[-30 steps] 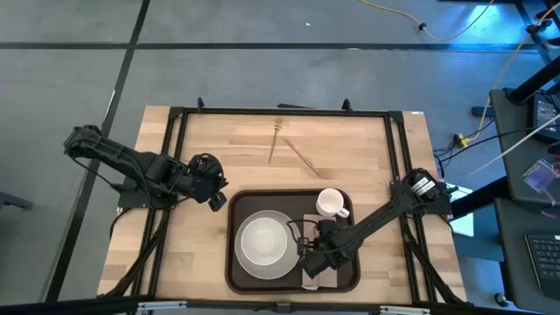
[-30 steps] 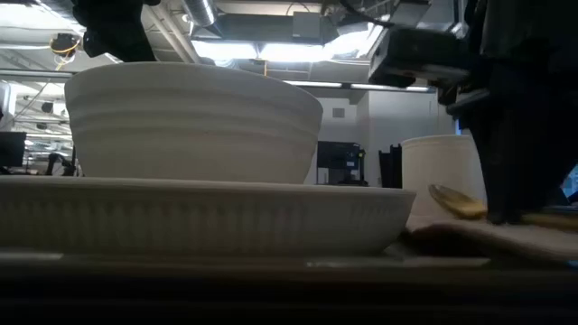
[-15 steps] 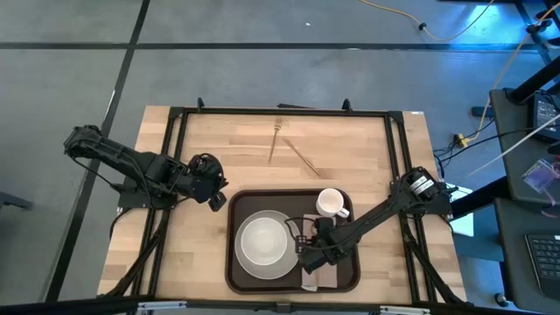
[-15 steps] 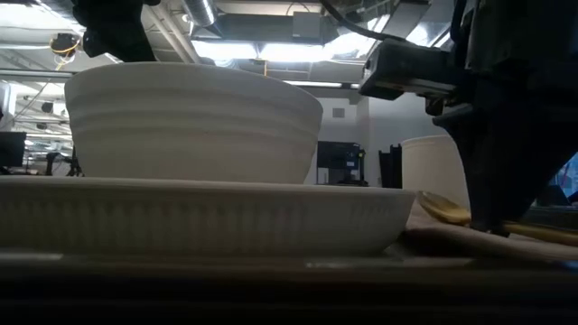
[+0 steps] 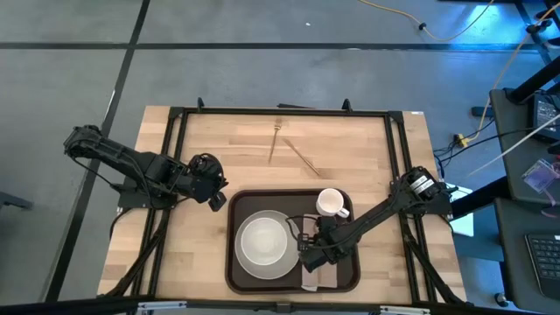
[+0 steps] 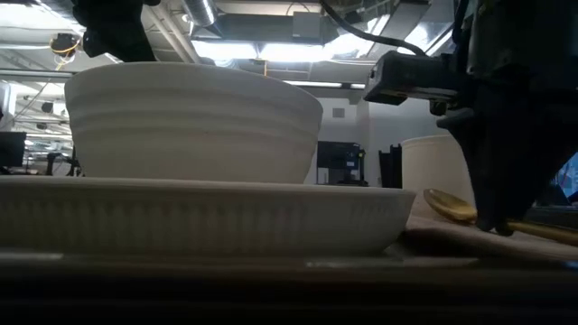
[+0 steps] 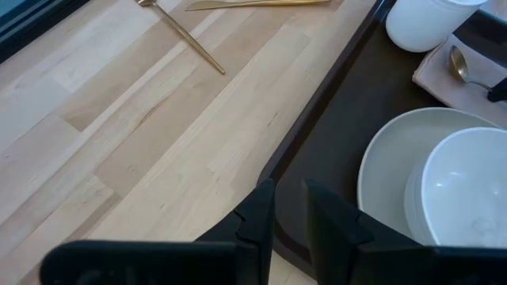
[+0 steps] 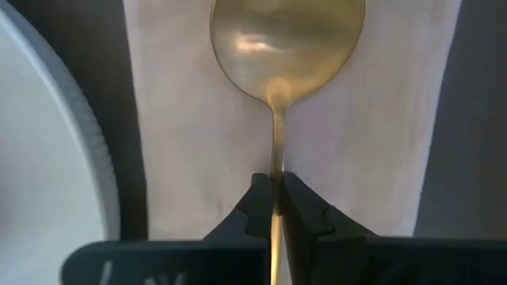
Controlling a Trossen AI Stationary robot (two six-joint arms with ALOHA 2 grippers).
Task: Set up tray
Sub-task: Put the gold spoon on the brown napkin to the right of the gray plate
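Wooden table (image 5: pixel 341 140), tray (image 5: pixel 240 278); right gripper (image 8: pixel 273 207) (wrist view) clamping spoon (image 8: pixel 287 38).

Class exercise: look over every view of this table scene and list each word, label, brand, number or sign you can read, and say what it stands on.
None can be read. The tray, plate, bowl, cup, napkin and gold spoon bear no print.
The right pincer, shut on the spoon's handle, and the left pincer show no marking.
Screens in the room behind are too blurred to read.
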